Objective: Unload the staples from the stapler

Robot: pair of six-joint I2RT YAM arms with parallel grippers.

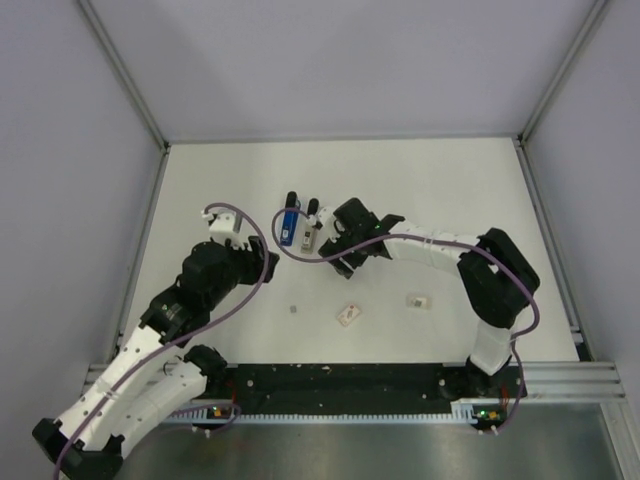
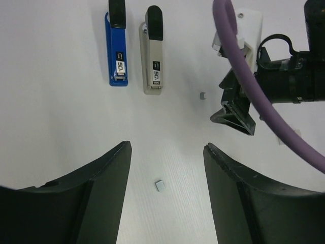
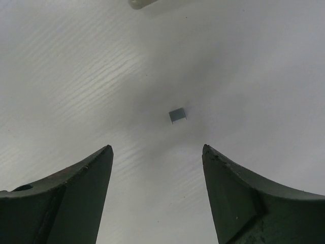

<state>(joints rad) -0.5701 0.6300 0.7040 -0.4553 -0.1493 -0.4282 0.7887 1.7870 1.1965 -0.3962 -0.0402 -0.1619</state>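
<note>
Hovering open over the staples (image 3: pixel 177 115), right gripper (image 3: pixel 157 148) faced a light, stiff, likely slippery sliver, best pinched across its sides; left gripper (image 2: pixel 167 144) gaped empty too.

Open bench (image 2: pixel 51 132) ahead of our left tool (image 2: pixel 167 146); blue stapler (image 2: pixel 118 51), grey stapler (image 2: pixel 154 56) farther ahead; right arm (image 2: pixel 284 81) blocks its right.

Overhead from behind, wrist views close above table (image 1: pixel 450 190), staplers (image 2: pixel 117 51) shared
</note>
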